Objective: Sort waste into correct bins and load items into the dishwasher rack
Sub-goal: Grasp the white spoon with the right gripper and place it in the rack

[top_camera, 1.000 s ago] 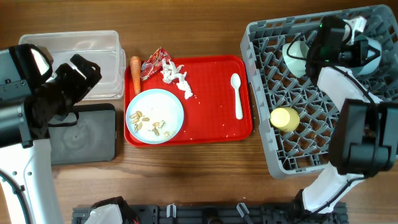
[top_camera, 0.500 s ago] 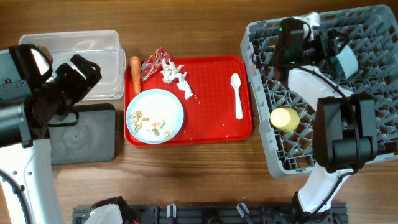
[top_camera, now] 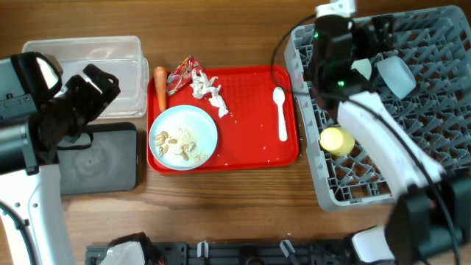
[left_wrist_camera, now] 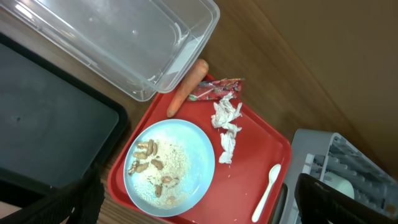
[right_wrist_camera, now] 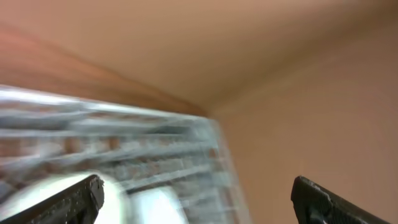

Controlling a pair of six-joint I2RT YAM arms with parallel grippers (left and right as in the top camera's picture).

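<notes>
The pale blue plate holds beige crumbs on the red serving tray. The white spoon, white tissue and red wrapper also lie there, and the carrot stub rests by its left rim. Inside the grey dishwasher rack are the yellow cup, a pale blue bowl and a pale green bowl, half hidden by my right arm. My right gripper is open and empty over the rack's far left; its view is blurred. High up to the left of the plate, my left gripper is open.
The clear tub stands at the back left with the black tray in front of it, partly under my left arm. The rack fills the right side. Bare wooden table runs along the front.
My right gripper has opened and let go of the pale blue bowl, which now lies in the rack. The right arm swung left along the rack's back. The left arm has not moved.
</notes>
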